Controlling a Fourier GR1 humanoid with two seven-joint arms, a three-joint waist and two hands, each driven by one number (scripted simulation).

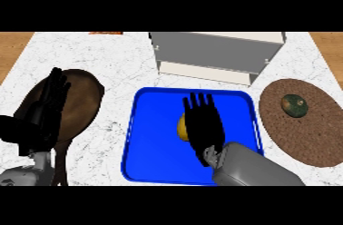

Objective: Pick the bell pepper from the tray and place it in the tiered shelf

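We've got our right hand (203, 125) hovering over the blue tray (150, 129), fingers straight and open, holding nothing. The yellow bell pepper (181, 127) sits in the tray, peeking out at the hand's left edge, mostly hidden. Our left hand (48, 101) rests open over a brown frying pan (84, 106). The tiered shelf (214, 54) stands behind the tray on the desk (127, 61).

Brown frying pan (85, 106) at left, green squash (294, 105) on round mat (315, 142)

Each black robot hand (203, 124) sits on a smooth grey forearm (251, 167).
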